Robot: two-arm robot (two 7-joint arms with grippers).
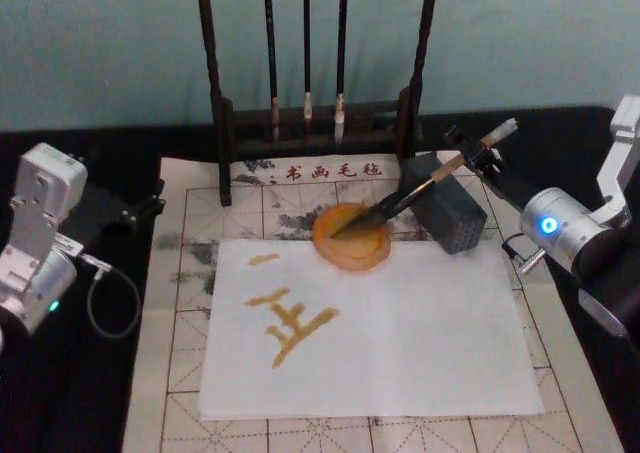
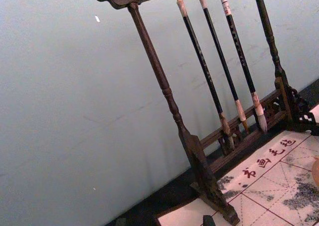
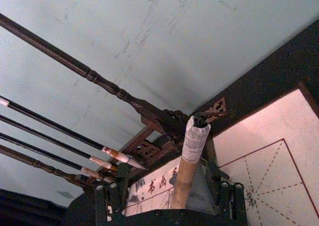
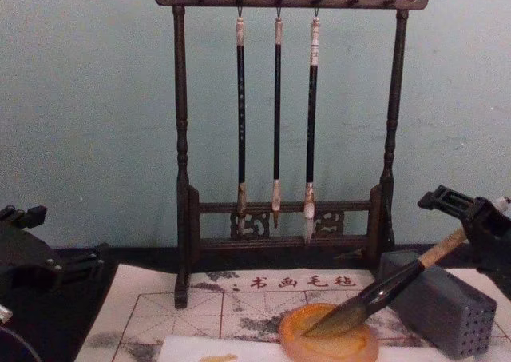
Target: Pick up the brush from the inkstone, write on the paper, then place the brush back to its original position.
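Observation:
The brush (image 1: 420,188) lies slanted, its dark tuft down in the orange inkstone (image 1: 345,260) and its tan handle leaning on the top of the grey block (image 1: 455,213). My right gripper (image 1: 478,153) sits around the upper handle near its whitish end. In the right wrist view the handle (image 3: 192,156) stands between the fingers (image 3: 112,196) with a gap on one side, so the right gripper (image 3: 169,190) is open. The white paper (image 1: 420,333) lies in front of the inkstone and carries yellowish strokes (image 1: 290,323). My left gripper (image 1: 110,208) is parked at the far left.
A dark wooden rack (image 1: 310,123) with three thin hanging brushes (image 4: 275,114) stands behind the inkstone. The beige red-gridded mat (image 1: 190,223) lies under everything. From the chest, the brush (image 4: 383,286) crosses the grey block (image 4: 443,302) down into the inkstone (image 4: 319,342).

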